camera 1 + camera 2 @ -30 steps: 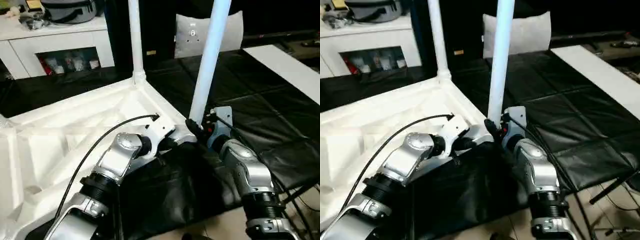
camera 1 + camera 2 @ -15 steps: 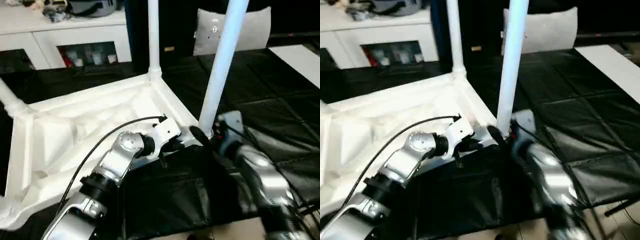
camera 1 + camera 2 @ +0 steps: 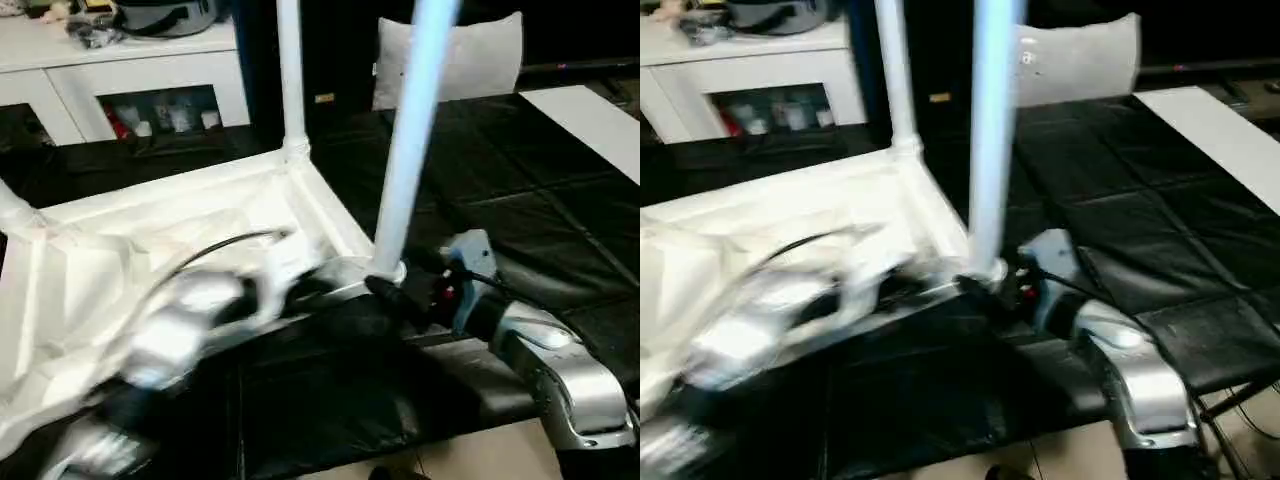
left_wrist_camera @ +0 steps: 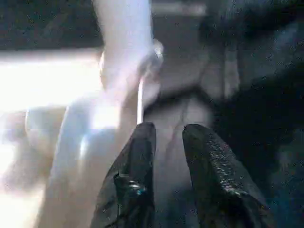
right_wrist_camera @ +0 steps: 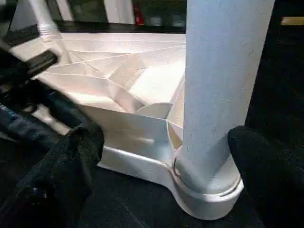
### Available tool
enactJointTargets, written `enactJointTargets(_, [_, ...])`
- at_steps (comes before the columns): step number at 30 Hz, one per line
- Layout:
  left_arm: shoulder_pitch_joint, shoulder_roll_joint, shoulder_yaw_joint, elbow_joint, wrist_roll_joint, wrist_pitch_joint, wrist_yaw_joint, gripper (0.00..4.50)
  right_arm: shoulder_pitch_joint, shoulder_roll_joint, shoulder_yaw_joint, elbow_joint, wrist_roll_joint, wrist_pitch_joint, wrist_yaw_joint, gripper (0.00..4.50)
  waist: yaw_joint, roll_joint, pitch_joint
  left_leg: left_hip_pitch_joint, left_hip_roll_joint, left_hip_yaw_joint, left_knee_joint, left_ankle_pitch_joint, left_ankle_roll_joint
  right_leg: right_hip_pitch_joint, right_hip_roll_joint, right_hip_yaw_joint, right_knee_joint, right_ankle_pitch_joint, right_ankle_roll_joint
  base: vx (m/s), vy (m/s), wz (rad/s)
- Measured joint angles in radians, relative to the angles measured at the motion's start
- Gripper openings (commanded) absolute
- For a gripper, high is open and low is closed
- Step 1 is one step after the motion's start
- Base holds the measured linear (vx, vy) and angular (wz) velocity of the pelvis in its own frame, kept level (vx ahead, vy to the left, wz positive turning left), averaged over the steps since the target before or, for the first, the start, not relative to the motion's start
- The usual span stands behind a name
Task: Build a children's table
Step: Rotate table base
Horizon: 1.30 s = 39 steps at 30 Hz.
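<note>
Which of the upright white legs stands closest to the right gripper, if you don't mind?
The near-corner leg, rising right beside the right gripper; the others stand at farther corners.

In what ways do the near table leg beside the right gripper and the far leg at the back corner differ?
The near leg looks thicker and bluish; the far leg looks thinner and white. The near leg stands beside the right gripper, between its open fingers; the far leg has no gripper by it. Both stand upright in corner sockets of the upturned tabletop.
</note>
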Motion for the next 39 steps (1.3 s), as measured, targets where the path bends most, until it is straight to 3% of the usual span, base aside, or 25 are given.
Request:
enactJointTargets(6, [0.127, 0.161, 0.044, -0.187, -0.045, 0.092, -0.076, 1.85, -0.068, 0.036, 0.069, 0.002, -0.004, 0.02, 0.0, 4.5, -0.005, -0.005, -0.001, 0.001, -0.001, 0.0, 0.0, 0.001, -0.006, 0.001, 0.0, 0.003, 0.0, 0.0, 0.0, 0.0, 0.0, 0.0])
enactJointTargets(11, [0.202, 0.217, 0.101, -0.254, -0.051, 0.159, -0.054, 2.03, -0.083, 0.023, 0.111, -0.004, -0.004, 0.039, 0.02, 4.5, 0.012, -0.015, -0.005, 0.002, -0.001, -0.001, 0.0, 0.002, -0.007, 0.007, 0.0, 0.005, -0.001, 0.0, 0.001, 0.0, 0.0, 0.0])
enactJointTargets(13, [0.206, 0.224, 0.107, -0.273, -0.054, 0.176, -0.048, 2.22, -0.083, 0.014, 0.122, -0.01, -0.003, 0.048, 0.038, 4.5, 0.016, -0.017, -0.004, 0.01, -0.001, -0.001, 0.0, 0.001, -0.007, 0.015, 0.0, 0.009, -0.002, 0.0, 0.002, 0.0, 0.0, 0.0])
enactJointTargets(17, [0.217, 0.233, 0.106, -0.302, -0.065, 0.2, -0.035, 2.32, -0.083, -0.001, 0.131, -0.024, -0.004, 0.046, 0.057, 4.5, 0.008, -0.02, -0.004, 0.018, -0.002, -0.001, -0.001, 0.001, -0.006, 0.024, 0.0, 0.011, -0.004, -0.001, 0.004, 0.0, 0.0, 0.0])
enactJointTargets(23, [0.228, 0.252, 0.068, -0.312, -0.058, 0.238, -0.018, 2.32, -0.18, 0.083, 0.168, 0.13, -0.048, -0.049, 0.018, 4.5, -0.018, -0.018, -0.004, 0.019, -0.002, -0.003, -0.001, 0.001, -0.007, 0.024, 0.006, 0.011, -0.004, -0.001, 0.004, 0.0, 0.0, 0.0])
enactJointTargets(29, [0.232, 0.273, 0.054, -0.322, -0.056, 0.256, -0.002, 2.32, -0.322, 0.181, 0.236, 0.356, -0.113, -0.148, -0.003, 4.5, -0.021, -0.019, -0.004, 0.018, 0.0, -0.008, -0.001, 0.001, -0.007, 0.024, 0.012, 0.014, -0.003, -0.001, 0.003, 0.0, 0.0, 0.0])
enactJointTargets(33, [0.24, 0.288, 0.048, -0.334, -0.055, 0.271, 0.005, 2.32, -0.377, 0.245, 0.237, 0.496, -0.146, -0.216, -0.066, 4.5, -0.016, -0.019, -0.004, 0.017, 0.0, -0.008, -0.003, 0.001, -0.008, 0.023, 0.013, 0.02, -0.002, -0.001, 0.002, 0.0, 0.0, 0.0])
enactJointTargets(39, [0.24, 0.29, 0.021, -0.342, -0.051, 0.277, 0.024, 2.32, -0.438, 0.333, 0.193, 0.719, -0.194, -0.324, -0.297, 4.5, -0.013, -0.019, -0.004, 0.016, 0.0, -0.007, -0.003, 0.001, -0.009, 0.02, 0.013, 0.022, 0.0, -0.001, 0.001, 0.0, 0.0, 0.0])
